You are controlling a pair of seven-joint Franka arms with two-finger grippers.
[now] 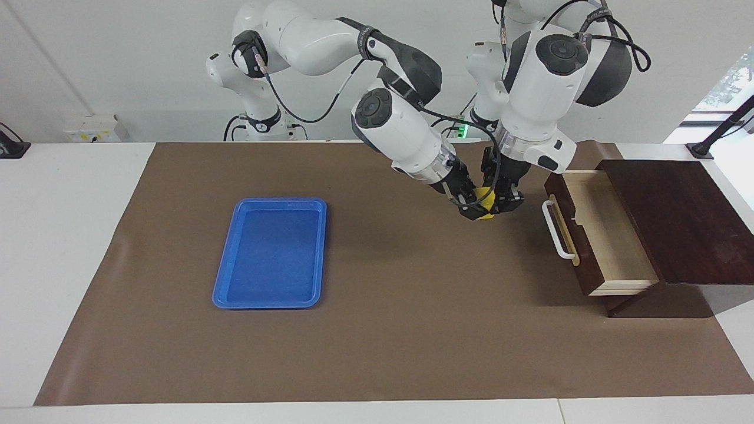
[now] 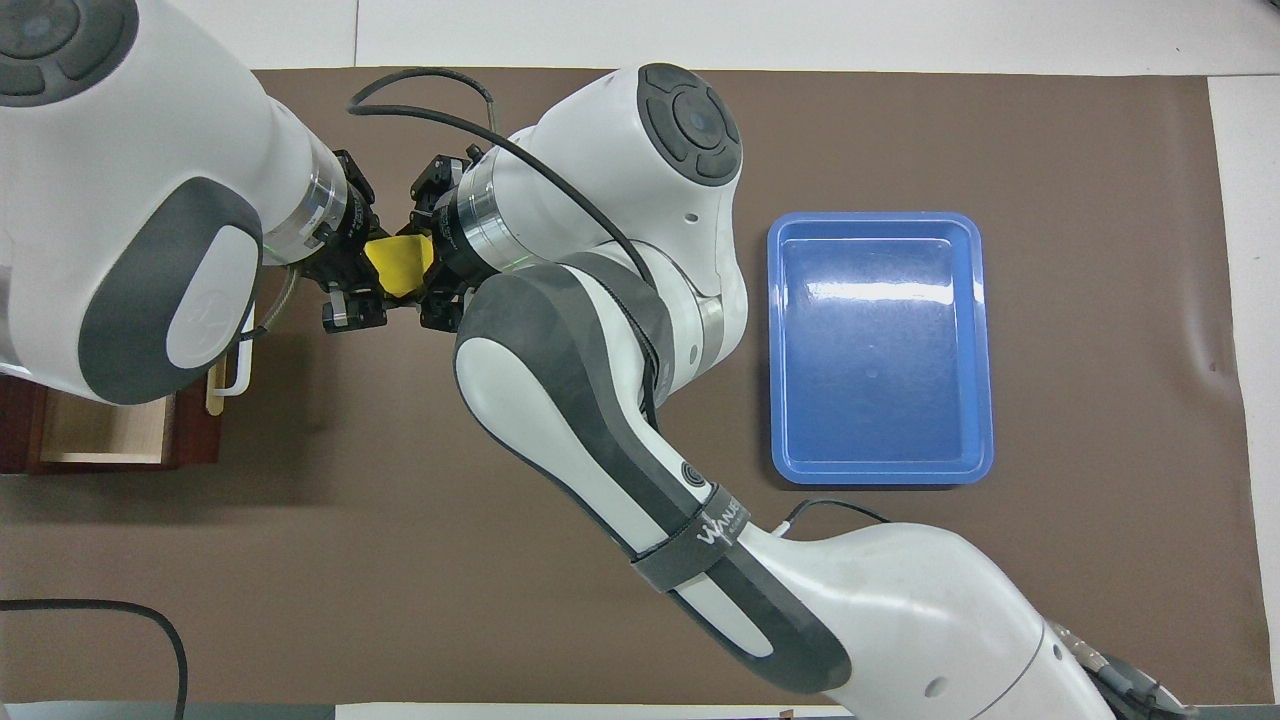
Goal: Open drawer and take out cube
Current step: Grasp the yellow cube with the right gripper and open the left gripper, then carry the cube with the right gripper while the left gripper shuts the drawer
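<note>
Facing view: the tabletop (image 1: 76, 235) carries a brown mat (image 1: 412, 341), and at the left arm's end of it sits the dark wooden box (image 1: 677, 224) with the drawer (image 1: 607, 235) pulled out, its pale interior showing nothing inside. A blue tray (image 1: 271, 253) lies on the mat toward the right arm's end. Both arms meet in the air over the mat, just beside the drawer's white handle (image 1: 556, 231). The left gripper (image 1: 505, 201) points down, jaws clamped on the cube (image 1: 484, 203). The right gripper (image 1: 468, 206) comes in slantwise, jaws closed on the same cube, though its fingertips are partly hidden. Overhead, the cube (image 2: 398, 265) shows as a yellow patch squeezed between the two wrists.
</note>
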